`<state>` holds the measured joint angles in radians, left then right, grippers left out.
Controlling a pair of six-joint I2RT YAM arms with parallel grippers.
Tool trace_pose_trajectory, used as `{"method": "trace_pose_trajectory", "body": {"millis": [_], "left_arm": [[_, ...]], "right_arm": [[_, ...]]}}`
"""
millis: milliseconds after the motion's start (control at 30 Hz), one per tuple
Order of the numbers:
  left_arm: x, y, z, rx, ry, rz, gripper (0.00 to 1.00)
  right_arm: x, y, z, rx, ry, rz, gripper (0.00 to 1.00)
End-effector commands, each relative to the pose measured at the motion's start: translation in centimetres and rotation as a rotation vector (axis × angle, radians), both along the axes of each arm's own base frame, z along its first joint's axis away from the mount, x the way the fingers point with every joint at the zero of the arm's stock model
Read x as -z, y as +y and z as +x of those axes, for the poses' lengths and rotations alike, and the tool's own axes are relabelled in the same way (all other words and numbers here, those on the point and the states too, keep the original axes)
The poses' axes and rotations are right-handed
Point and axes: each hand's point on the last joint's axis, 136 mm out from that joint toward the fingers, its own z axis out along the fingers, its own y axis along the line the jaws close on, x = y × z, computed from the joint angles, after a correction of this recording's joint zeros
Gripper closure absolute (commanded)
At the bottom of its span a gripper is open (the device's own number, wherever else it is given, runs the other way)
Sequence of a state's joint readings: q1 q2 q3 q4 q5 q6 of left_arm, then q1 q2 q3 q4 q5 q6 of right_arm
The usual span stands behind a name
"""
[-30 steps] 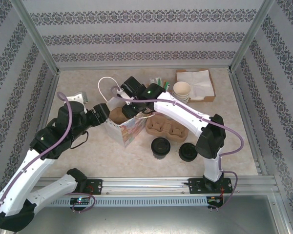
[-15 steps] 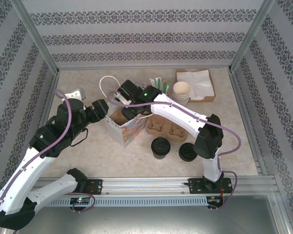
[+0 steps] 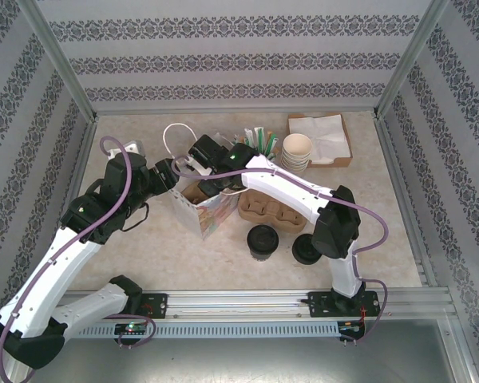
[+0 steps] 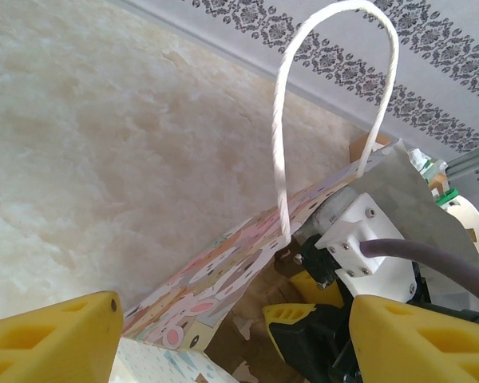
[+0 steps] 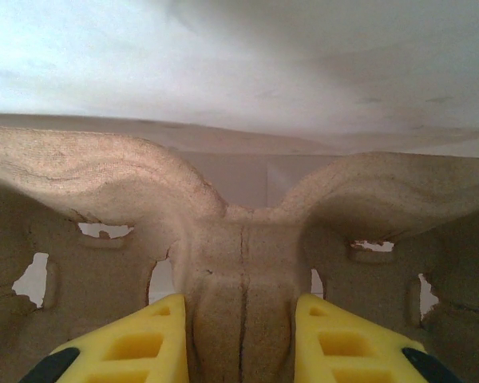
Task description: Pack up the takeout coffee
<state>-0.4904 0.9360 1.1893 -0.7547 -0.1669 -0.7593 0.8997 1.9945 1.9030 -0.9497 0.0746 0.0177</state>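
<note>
The bag [image 3: 207, 212] stands upright on the table [image 3: 383, 207] with its mouth open. Its outer wall carries a pastel print. The white cord handle [image 4: 276, 136] rises in a loop above the rim. A pulp carrier [image 5: 239, 239] sits inside the bag, with a central ridge between two wells. A second carrier [image 3: 275, 211] lies flat just beside the bag. Farther back, a stack of lidless cups [image 3: 298, 148] stands against a brown tray [image 3: 347, 150] of white napkins [image 3: 319, 132]. Green-and-white sticks [image 3: 259, 140] stand beside the stack.

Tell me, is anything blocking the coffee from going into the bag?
Yes. The right jaws hold a carrier in the bag's mouth, blocking it. Nothing else lies between the coffee and the bag.
</note>
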Motion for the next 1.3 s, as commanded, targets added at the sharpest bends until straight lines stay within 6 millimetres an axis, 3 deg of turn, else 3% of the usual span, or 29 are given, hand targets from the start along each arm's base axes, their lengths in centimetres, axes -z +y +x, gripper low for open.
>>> {"method": "trace_pose_trajectory", "body": {"millis": [0, 333, 567, 767, 1267], "left_arm": [[-0.3, 0.1, 0.2, 0.002, -0.018, -0.011, 0.24], [0.6, 0.0, 0.4, 0.006, 0.003, -0.015, 0.24], [0.9, -0.2, 0.6, 0.013, 0.004, -0.018, 0.24], [1.4, -0.1, 0.5, 0.01, 0.012, -0.02, 0.24], [1.6, 0.0, 0.5, 0.012, 0.017, -0.022, 0.24]], "right_arm": [[2.0, -0.2, -0.1, -0.017, 0.021, -0.077, 0.72], [2.5, -0.2, -0.3, -0.021, 0.052, -0.108, 0.69], [0.8, 0.4, 0.1, -0.012, 0.025, -0.06, 0.66], [0.6, 0.4, 0.4, -0.001, 0.013, -0.061, 0.62], [-1.1, 0.6, 0.3, 0.007, -0.003, -0.019, 0.44]]}}
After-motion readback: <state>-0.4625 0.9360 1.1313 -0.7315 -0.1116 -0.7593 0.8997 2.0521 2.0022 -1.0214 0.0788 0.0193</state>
